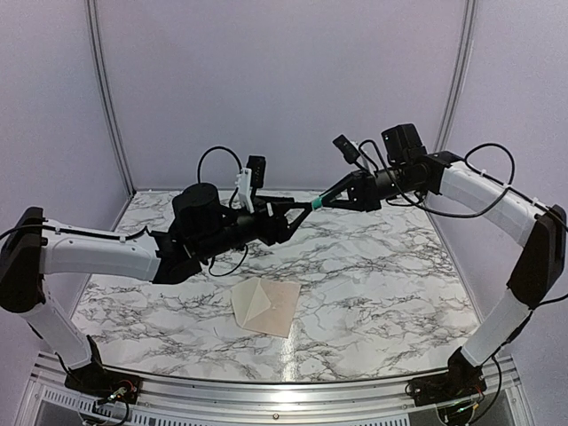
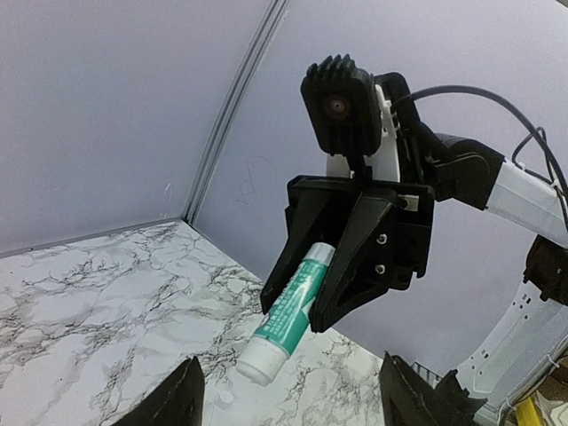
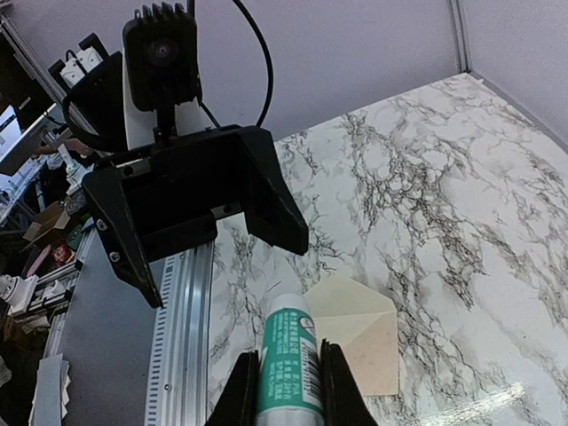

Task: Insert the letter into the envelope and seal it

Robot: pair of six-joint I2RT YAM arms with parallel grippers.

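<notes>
Left hand (image 3: 224, 271) spread wide in mid-air, opposite the right hand (image 2: 297, 315), tight on a green-white tube (image 2: 286, 312).

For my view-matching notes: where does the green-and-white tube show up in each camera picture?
Top external: the green-and-white tube is in mid-air above the table's middle, held by the right gripper.
Left wrist: centre of the picture, slanting down out of the facing jaws.
Right wrist: bottom centre, between that camera's own jaws.
Shared landmark: the marble table.
</notes>
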